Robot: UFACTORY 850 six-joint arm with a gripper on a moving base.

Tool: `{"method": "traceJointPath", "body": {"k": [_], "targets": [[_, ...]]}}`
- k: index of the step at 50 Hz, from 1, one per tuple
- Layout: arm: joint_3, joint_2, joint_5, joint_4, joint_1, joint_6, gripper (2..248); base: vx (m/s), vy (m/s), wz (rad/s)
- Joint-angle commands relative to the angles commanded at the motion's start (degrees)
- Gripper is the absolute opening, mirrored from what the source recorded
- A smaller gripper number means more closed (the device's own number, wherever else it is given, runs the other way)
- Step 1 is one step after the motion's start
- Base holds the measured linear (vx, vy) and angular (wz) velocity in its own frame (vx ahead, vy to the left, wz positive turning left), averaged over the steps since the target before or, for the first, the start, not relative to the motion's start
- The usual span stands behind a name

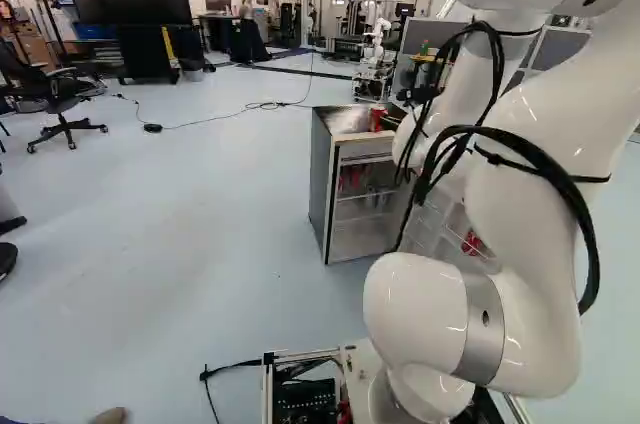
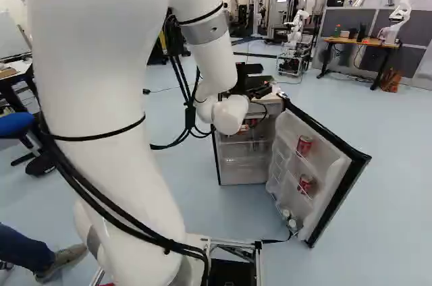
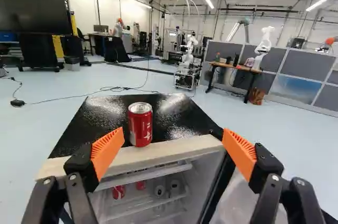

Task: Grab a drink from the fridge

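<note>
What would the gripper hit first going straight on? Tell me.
Probably the red can on the fridge, ahead of the open gripper; depth is unclear, so the fridge's front edge might come first.

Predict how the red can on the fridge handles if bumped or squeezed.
Probably slides: smooth can on a glossy fridge top. Taller than wide, it may tip if pushed near the rim, then roll, being round. Its metal wall would likely dent under a hard squeeze. Fill isn't visible, so weight's unclear.
</note>
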Motion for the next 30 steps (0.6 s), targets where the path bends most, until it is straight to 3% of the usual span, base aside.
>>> {"method": "traceJointPath", "body": {"k": [30], "targets": [[-0.6, 3.4, -6.2, 0.0, -5.6, 0.0, 247, 0.000, 0.000, 0.000]]}}
